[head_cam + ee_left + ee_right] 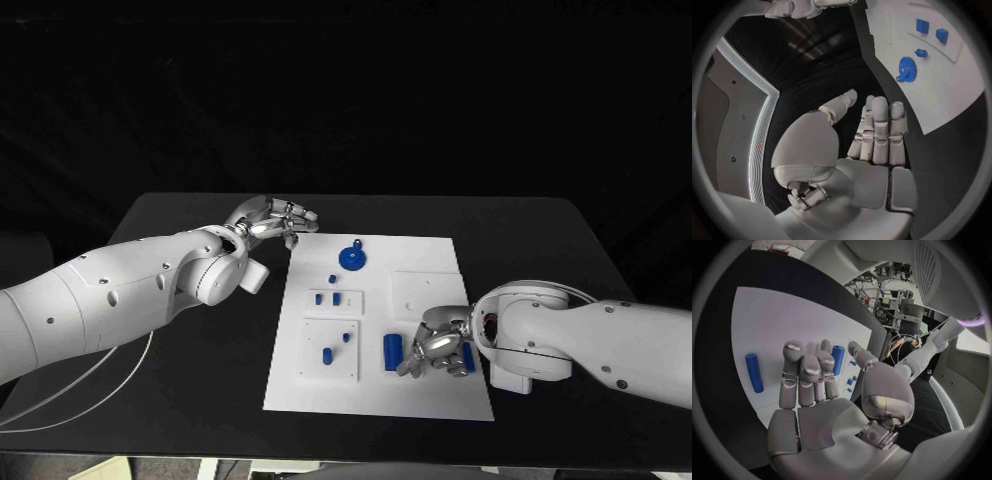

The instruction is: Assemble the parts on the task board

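The white task board (pixel 433 268) lies in the middle of the black table. On it are a blue gear (pixel 353 260), small blue parts (pixel 330 297) on a raised white block, and more small parts (pixel 338 346) on a second block. Two blue cylinders (pixel 392 351) (pixel 467 358) lie near the board's front edge. My right hand (pixel 433 345) hovers low between them, fingers partly curled and holding nothing. In the right wrist view a cylinder (pixel 754 372) lies on one side of the fingers (pixel 807 372) and the other cylinder (pixel 837 359) lies beside them. My left hand (pixel 274 220) is empty at the board's far left corner.
In the left wrist view the left hand (pixel 873 135) has its fingers straight over bare black table, with the board (pixel 954 90), the gear (pixel 907 67) and two square parts (pixel 932 30) beyond it. A pale cable (pixel 87 385) runs along the table's left side.
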